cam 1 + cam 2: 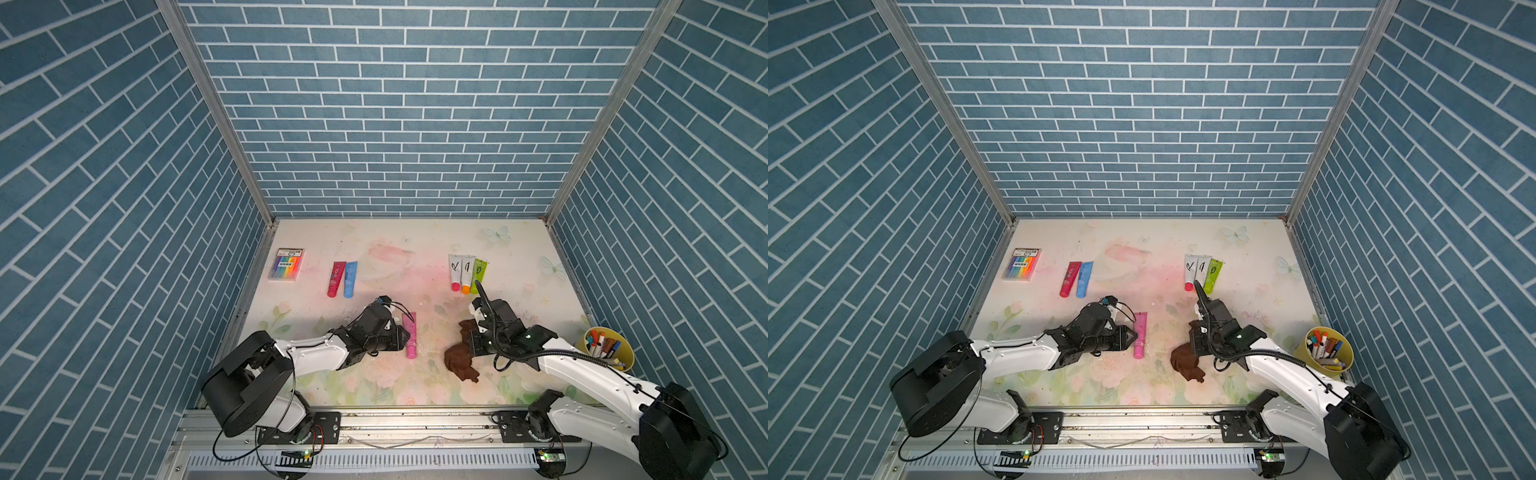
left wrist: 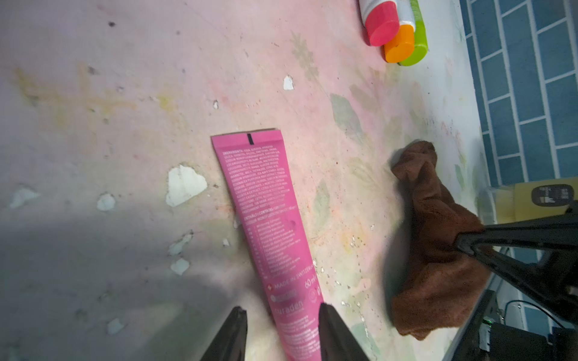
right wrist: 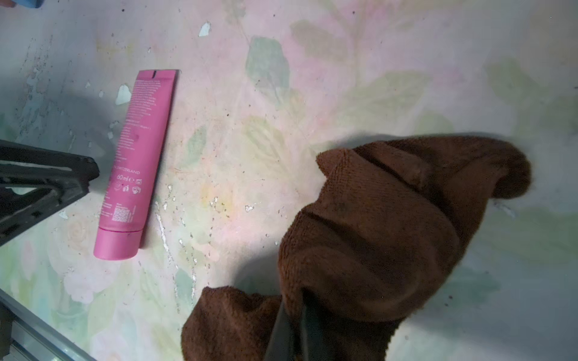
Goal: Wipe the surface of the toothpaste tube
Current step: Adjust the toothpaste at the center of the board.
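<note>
Left wrist view, pink tube (image 2: 266,218), "curaden", "MADE IN SWITZERLAND", left tool (image 2: 281,308) part-open astride it, right tool (image 2: 466,245) pinching cloth (image 2: 434,265).
</note>
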`<state>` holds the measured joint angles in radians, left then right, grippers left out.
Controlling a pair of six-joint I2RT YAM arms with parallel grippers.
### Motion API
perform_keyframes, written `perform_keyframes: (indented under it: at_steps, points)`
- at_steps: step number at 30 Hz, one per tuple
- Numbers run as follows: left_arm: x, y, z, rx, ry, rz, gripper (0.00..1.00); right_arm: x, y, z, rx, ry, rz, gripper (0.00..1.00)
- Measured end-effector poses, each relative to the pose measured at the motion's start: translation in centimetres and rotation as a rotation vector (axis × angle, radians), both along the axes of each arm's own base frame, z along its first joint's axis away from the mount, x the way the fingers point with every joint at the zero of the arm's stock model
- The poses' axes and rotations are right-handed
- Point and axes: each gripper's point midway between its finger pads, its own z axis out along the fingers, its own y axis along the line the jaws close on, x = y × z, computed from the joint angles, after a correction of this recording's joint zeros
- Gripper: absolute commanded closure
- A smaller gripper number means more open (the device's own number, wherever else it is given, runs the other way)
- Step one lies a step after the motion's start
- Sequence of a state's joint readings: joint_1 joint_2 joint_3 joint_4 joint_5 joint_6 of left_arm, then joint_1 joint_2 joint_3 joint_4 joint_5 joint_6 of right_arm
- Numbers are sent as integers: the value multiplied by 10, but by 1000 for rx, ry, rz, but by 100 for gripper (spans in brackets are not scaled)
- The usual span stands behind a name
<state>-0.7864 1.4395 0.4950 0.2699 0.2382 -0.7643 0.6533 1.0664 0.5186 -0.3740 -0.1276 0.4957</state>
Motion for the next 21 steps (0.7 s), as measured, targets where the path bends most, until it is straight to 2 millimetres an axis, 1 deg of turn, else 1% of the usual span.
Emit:
perform_keyframes:
  at_steps: [3,5,11,14,17,21]
  points:
    - [0,-5,-1,-22,10,-10,60,0,0,-1,-1,1,0,100]
    - [-1,-5,-4,-14,18,-10,62,-1,-1,-1,-2,2,0,100]
    - [3,-3,-10,22,26,1,64,-1,-1,0,3,-4,0,100]
    - [4,-3,-15,31,30,4,67,-1,-1,0,3,-4,0,100]
    - [5,-8,-16,25,25,-2,71,-1,-1,0,3,-4,0,100]
    - [10,-19,-16,32,11,-11,78,-1,-1,0,2,-3,0,100]
